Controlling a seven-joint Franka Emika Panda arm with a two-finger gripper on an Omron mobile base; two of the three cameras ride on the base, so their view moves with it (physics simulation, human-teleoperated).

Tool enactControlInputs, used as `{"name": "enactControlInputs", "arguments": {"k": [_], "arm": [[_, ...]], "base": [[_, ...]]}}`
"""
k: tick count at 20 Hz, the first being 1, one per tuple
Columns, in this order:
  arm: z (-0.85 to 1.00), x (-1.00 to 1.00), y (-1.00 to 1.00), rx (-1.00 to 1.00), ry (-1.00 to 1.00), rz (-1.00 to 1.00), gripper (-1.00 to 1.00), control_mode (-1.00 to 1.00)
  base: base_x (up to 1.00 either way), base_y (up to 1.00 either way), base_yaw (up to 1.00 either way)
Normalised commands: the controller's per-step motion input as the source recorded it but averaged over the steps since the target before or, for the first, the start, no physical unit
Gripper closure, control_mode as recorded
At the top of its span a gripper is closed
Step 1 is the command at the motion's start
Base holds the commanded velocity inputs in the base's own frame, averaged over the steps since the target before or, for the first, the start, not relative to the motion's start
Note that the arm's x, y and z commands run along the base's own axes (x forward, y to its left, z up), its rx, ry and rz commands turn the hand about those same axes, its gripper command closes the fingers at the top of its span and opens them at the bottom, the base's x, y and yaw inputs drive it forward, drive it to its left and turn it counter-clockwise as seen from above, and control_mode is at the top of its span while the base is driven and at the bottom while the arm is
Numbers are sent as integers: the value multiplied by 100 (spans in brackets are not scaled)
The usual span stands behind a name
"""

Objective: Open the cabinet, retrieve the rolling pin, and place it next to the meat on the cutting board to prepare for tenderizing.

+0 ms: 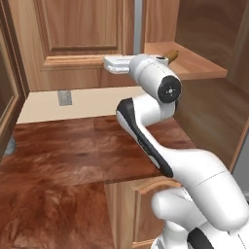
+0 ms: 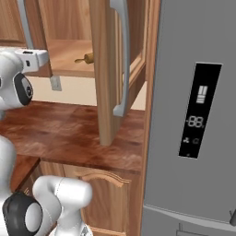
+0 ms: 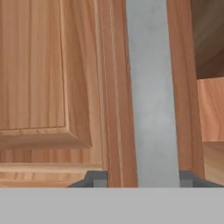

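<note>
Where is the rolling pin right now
The rolling pin lies on the bottom shelf of the cabinet, behind its open right door in the right base view. In the left base view its end pokes out just past the arm's wrist.

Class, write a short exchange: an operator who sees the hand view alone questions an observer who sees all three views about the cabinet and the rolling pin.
Operator: A grey handle runs up between the tips of my gripper. Is either door of the cabinet open?
Observer: Yes. The right door is swung out wide, while the one you face is shut.
Operator: Is the rolling pin in sight?
Observer: Yes. The rolling pin lies on the bottom shelf, in the half that the open door has bared.
</note>
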Motion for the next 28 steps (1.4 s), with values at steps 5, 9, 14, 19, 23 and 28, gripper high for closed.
{"name": "enactControlInputs", "arguments": {"k": [5, 9, 14, 19, 23, 28], "arm": [[-2, -72, 58, -5, -5, 12, 100, -100], [-4, -85, 62, -1, -3, 12, 100, -100], [-4, -87, 65, 0, -3, 11, 100, -100], [-1, -87, 68, 0, -3, 9, 100, -100], [-4, -87, 70, -2, -3, 7, 100, -100], [-6, -55, 57, -3, -1, 7, -100, -100]], "base": [[0, 0, 0], [0, 0, 0], [0, 0, 0], [0, 0, 0], [0, 0, 0], [0, 0, 0]]}}
